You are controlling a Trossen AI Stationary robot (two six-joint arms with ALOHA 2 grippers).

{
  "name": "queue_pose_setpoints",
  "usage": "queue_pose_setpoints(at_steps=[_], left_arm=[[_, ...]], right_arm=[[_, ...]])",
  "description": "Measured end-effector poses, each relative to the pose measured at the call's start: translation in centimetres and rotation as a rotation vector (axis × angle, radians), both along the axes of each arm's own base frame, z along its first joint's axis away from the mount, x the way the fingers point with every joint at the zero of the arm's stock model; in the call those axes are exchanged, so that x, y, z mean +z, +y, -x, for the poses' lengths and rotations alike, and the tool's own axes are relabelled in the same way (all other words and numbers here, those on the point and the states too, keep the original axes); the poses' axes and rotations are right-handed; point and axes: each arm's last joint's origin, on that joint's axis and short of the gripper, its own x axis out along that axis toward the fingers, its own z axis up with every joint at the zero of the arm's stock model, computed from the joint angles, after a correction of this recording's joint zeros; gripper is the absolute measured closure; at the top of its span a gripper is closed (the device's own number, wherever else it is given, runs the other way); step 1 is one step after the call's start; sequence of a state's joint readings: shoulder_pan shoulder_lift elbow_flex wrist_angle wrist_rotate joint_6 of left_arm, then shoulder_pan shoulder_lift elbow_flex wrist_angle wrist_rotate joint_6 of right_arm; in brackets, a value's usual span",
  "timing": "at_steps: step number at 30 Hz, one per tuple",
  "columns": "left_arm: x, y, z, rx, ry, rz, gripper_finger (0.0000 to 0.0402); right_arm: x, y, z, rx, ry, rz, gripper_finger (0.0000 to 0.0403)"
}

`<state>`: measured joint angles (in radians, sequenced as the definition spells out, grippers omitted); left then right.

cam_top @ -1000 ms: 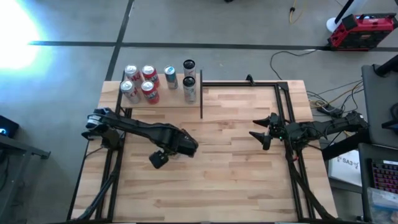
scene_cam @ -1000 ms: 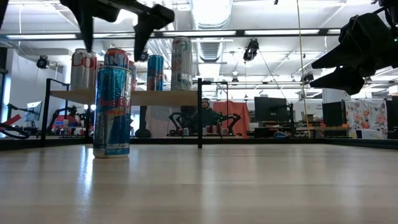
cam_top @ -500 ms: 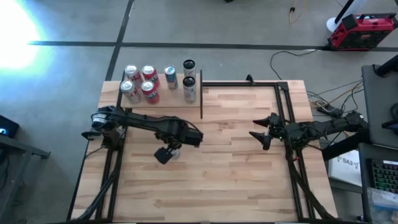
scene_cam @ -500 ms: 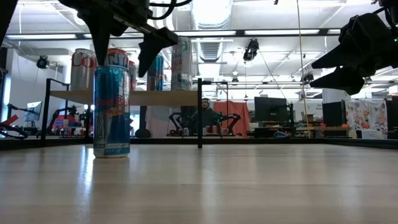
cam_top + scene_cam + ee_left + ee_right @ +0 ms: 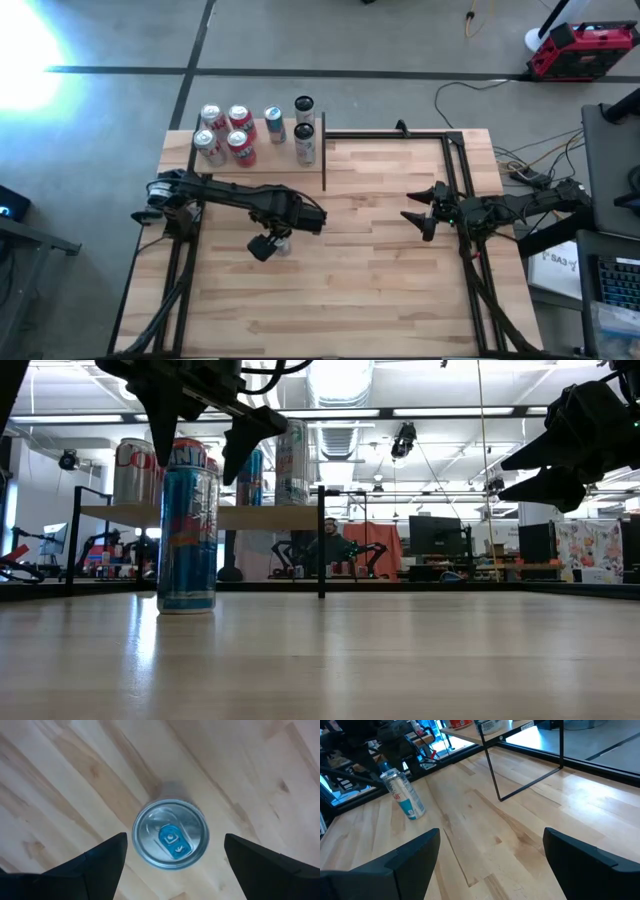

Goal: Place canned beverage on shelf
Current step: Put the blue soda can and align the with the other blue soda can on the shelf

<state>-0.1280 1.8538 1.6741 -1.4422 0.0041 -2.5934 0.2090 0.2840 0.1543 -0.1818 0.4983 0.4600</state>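
A tall blue and silver can stands upright on its base on the striped tabletop, left of the middle; it also shows in the low view and the right wrist view. My left gripper is open right above the can's top and points down, with one finger on either side of the rim and a small gap to each. The shelf, a pale board on a thin black frame, stands at the far left. My right gripper is open and empty above the table's right side.
Several cans stand on the shelf: red and white ones, a blue one and two dark-topped ones. The shelf's black upright stands at its right end. Bare tabletop lies in the middle and toward the near edge.
My left gripper has come down over the can and gone a little toward the table's right and far edges, still open. Its fingers now stand at the height of the can's top. The can has shifted slightly toward the right in the low view.
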Motion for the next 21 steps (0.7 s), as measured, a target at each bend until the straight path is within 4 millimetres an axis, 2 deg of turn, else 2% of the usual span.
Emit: queue_pose_setpoints(at_steps=[10, 21], left_arm=[[0.1, -0.4, 0.2, -0.049, 0.015, 0.036, 0.0085], [-1.4, -1.2, 0.6, -0.13, 0.032, -0.022, 0.0087]], right_arm=[[0.0, 0.0, 0.0, 0.0, 0.0, 0.0, 0.0067], [0.0, 0.0, 0.0, 0.0, 0.0, 0.0, 0.0067]])
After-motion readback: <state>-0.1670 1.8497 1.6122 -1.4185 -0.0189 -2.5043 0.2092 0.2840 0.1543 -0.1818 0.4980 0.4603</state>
